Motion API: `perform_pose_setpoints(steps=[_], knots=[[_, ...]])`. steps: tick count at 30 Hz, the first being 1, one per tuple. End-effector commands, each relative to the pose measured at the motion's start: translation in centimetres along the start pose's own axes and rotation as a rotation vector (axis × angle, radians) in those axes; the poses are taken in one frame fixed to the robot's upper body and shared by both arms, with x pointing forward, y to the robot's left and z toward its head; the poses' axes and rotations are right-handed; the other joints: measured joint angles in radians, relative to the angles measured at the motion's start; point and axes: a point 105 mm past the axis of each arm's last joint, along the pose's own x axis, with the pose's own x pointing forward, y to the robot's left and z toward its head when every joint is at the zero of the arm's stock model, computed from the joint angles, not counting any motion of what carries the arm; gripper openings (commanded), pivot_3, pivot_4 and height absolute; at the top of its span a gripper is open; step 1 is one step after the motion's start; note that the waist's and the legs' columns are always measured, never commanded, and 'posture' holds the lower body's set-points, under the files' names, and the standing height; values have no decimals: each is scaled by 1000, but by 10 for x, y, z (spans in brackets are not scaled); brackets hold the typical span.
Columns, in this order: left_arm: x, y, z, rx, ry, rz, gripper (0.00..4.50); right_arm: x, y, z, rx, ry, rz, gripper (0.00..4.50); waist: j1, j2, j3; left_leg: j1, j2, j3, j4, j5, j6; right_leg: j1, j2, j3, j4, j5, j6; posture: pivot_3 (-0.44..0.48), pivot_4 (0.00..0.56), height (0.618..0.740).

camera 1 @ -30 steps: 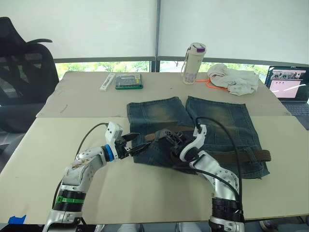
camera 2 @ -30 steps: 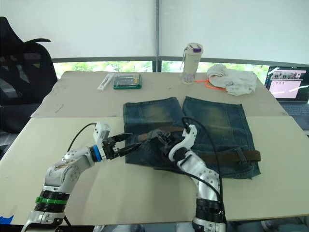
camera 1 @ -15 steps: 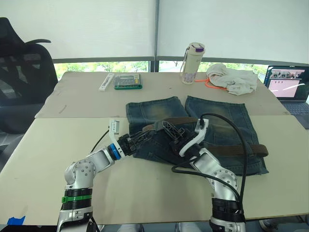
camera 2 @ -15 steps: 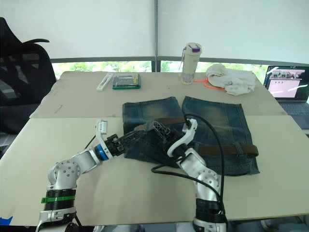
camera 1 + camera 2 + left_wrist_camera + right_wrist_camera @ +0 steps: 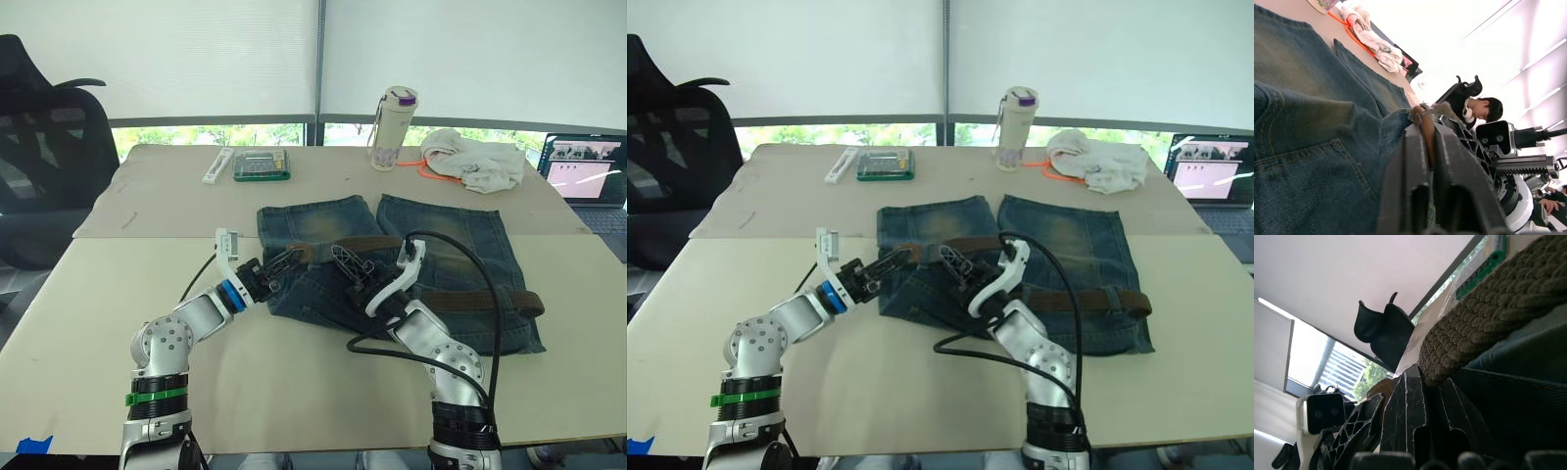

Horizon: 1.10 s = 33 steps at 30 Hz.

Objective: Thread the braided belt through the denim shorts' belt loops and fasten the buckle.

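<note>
With both grippers, left (image 5: 287,260) and right (image 5: 345,262), pinching the braided belt (image 5: 460,300), feed it squarely under the denim shorts' (image 5: 441,235) waistband loop.

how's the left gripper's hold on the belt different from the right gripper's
The left gripper pinches the tip of the braided belt at the shorts' left edge; the right gripper grips the strap further along, over the middle of the denim shorts. The left arm reaches in low from the side; the right arm comes up from the near edge. Both are shut on the belt.
</note>
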Motion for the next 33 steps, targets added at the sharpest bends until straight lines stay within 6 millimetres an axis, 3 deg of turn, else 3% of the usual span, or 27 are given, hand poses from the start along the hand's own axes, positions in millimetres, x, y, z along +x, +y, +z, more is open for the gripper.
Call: perform_pose_setpoints(steps=[1,5,7,11,14,18,27,33], knots=[[5,-21,15,74,-31,-64,0,-6,23,-11,-141,102,130,1444,0,0,0,0,0,0,0,0,0,0,0,0,0,0,0,0,150,737],[-5,-11,22,138,-12,-15,0,-24,20,1,-214,111,135,2808,0,0,0,0,0,0,-1,0,0,0,0,0,-1,0,0,0,150,737],[-21,7,20,228,72,66,0,-49,29,10,-255,181,228,3449,0,0,0,1,0,0,-2,0,0,0,0,0,-1,0,0,0,150,737],[-56,40,25,373,202,190,0,-85,40,29,-344,256,304,3449,1,0,0,2,0,1,-5,0,0,2,0,0,-7,-1,-1,0,150,737],[-73,57,35,441,235,251,0,-98,41,44,-366,249,307,3449,4,0,0,3,0,1,-6,-2,4,1,1,-1,-9,-1,-3,0,150,737],[-87,71,46,521,271,278,0,-105,19,67,-455,193,183,3449,10,-1,0,3,1,1,-5,-3,5,1,0,-1,-9,-2,-3,0,150,737],[-113,88,68,665,305,325,0,-115,-10,84,-573,166,50,3449,24,-1,0,2,0,1,-5,-3,4,1,0,-1,-8,-2,-3,0,150,737],[-123,93,100,763,227,396,0,-117,-15,78,-613,211,47,3449,26,-1,0,2,1,1,-5,-3,5,1,0,-1,-8,-2,-3,0,150,737]])
